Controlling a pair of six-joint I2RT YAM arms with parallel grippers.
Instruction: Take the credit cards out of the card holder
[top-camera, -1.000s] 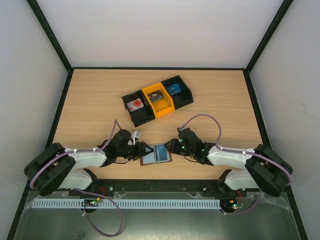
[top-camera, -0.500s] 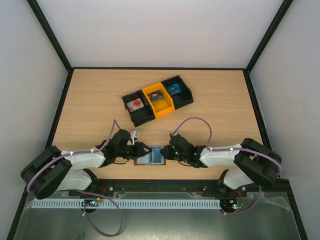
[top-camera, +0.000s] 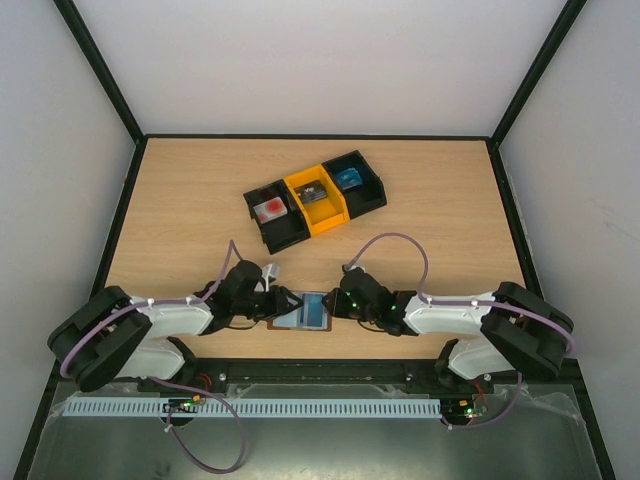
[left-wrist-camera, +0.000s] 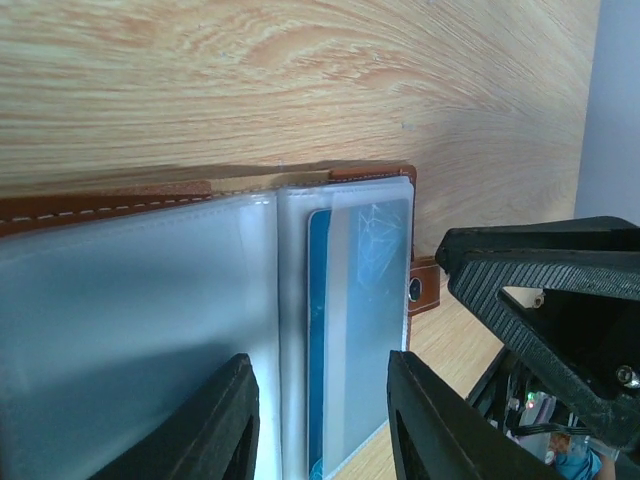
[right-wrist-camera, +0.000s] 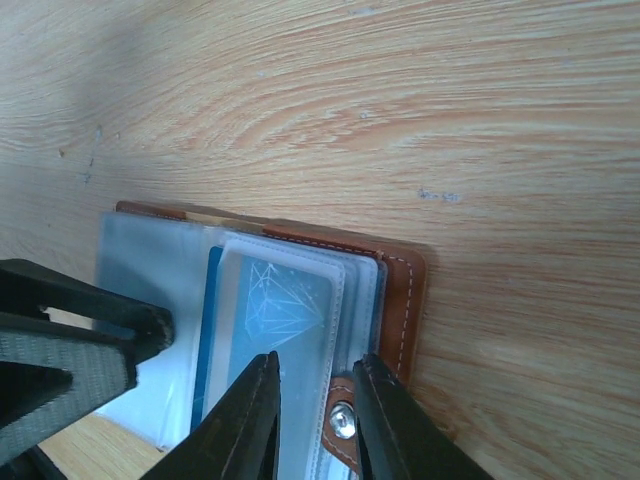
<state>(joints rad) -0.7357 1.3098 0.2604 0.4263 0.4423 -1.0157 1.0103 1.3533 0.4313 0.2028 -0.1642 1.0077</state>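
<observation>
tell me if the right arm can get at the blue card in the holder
Probably yes: the right gripper sits at the card holder's outer edge, fingers flanking the clear sleeve's rim, nothing blocking. The blue card lies inside that sleeve, so it must be slid out.

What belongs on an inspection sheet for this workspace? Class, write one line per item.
Surface: pale wood-grain table.
Job's things: brown leather card holder lying open; thin blue card inside a clear sleeve.
Clutter: row of black and orange plastic bins, small items inside.
Hands: left hand open over the sleeves; right hand narrow at a sleeve edge, grip unclear.
Cables: lilac cables loop over both arms.
Surroundings: white walls, black frame.
</observation>
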